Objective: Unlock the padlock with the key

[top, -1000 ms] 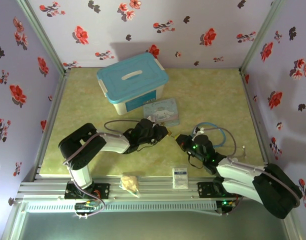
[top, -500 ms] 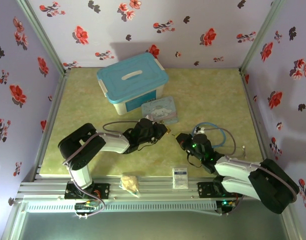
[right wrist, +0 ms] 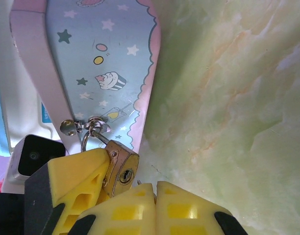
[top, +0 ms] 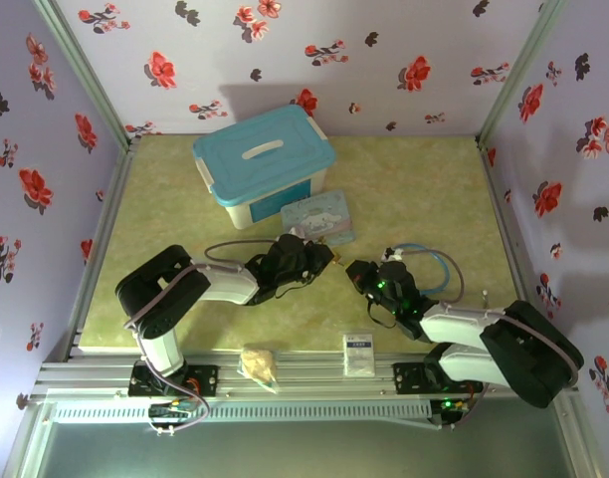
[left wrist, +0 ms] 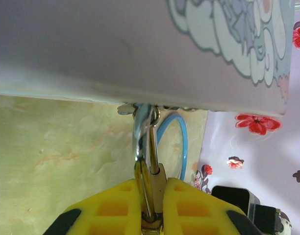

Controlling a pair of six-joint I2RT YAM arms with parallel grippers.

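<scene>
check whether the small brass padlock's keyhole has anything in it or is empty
Empty. The right wrist view shows the small brass padlock clamped in the left gripper, its round keyhole bare, nothing inserted.

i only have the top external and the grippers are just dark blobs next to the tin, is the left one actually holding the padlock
observer: yes. On the left wrist view the left gripper is shut on the padlock, gripping its brass body.
operator: is the shackle free or hooked on something
observer: hooked. The shackle passes through a small metal loop at the edge of the pale blue tin.
operator: where's the keyhole relative to the right gripper
observer: on the right wrist view the keyhole faces the right gripper. Its fingers are pressed together just below the keyhole. A thin sliver at their tip looks like the key, not yet inserted.
</scene>
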